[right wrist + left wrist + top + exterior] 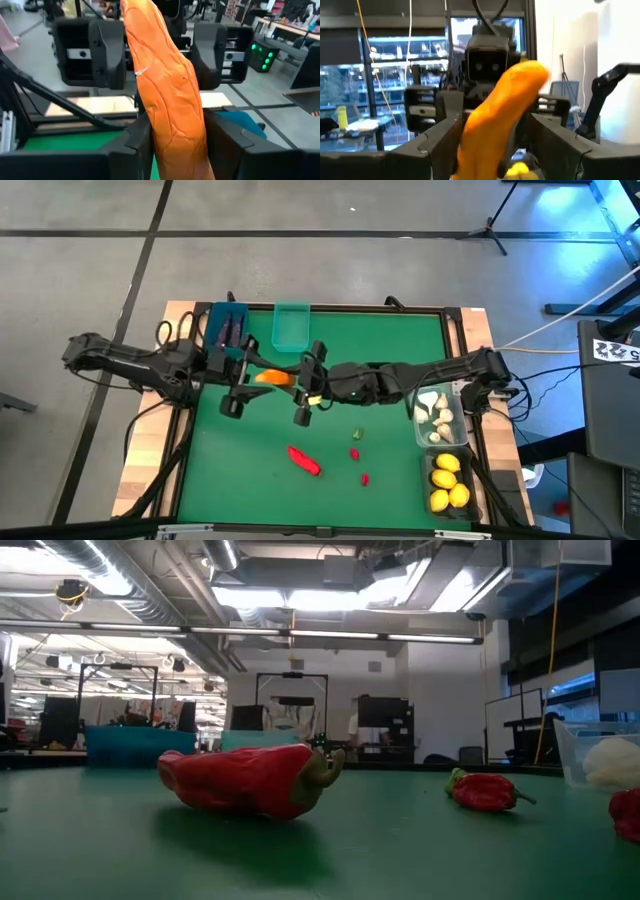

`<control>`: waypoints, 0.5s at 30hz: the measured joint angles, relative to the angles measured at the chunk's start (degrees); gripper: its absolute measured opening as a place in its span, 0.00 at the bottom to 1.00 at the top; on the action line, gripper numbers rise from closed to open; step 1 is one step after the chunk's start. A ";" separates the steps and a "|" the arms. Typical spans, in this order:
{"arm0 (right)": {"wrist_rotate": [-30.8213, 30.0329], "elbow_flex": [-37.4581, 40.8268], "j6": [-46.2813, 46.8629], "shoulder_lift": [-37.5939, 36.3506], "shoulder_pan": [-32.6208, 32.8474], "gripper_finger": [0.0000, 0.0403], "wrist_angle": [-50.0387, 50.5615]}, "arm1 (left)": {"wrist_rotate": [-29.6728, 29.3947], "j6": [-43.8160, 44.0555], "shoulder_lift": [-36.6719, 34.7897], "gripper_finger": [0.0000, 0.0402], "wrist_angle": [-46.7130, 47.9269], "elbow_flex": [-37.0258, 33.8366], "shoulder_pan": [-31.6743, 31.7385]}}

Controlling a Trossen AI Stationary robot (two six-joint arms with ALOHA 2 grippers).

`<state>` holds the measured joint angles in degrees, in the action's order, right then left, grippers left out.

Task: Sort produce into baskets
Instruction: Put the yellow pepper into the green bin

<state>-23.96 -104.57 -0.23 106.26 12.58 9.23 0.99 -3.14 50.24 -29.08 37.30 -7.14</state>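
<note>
An orange carrot (272, 377) hangs in the air over the far middle of the green table, between my two grippers. My right gripper (300, 385) comes from the right and is shut on the carrot (170, 100). My left gripper (250, 383) comes from the left and is open. Its fingers (107, 50) stand on either side of the carrot's thin end. A large red chili (305, 460), two small red ones (355, 452) and a tiny green bit (357, 434) lie on the table. My right gripper pinches the carrot's thick part (192, 145) between its two fingers. The fingers come level from the table's right and lie along the carrot. The carrot is lifted clear of the table, its thin end (137, 15) pointing away toward my left gripper.
A blue bin with purple eggplants (228, 325) and a teal bin (291, 325) stand at the far edge. A clear bin with garlic (437, 415) and a dark bin with lemons (448, 480) stand along the right edge. The chilies lie near the table's middle and front.
</note>
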 joint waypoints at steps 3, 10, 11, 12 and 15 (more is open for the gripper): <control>1.11 0.00 0.08 0.65 -0.29 0.37 -0.21 | 0.02 0.03 1.56 0.57 -0.39 -0.02 0.00; 1.30 0.00 0.13 1.00 -0.26 0.37 -0.19 | 0.00 0.24 2.39 0.54 -0.76 -0.04 0.00; 1.31 0.00 0.13 1.00 -0.28 0.37 -0.17 | -0.01 0.10 2.32 0.52 -0.76 -0.04 0.00; 1.30 0.00 0.13 1.00 -0.28 0.37 -0.08 | -0.01 -0.11 2.31 0.50 -0.75 -0.04 0.00; 1.31 0.00 0.13 1.00 -0.26 0.37 -0.19 | -0.02 -0.42 2.31 0.44 -0.74 -0.04 0.00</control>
<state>-22.65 -104.57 -0.10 107.26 12.31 9.04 0.97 -3.55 52.56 -29.82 37.26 -7.14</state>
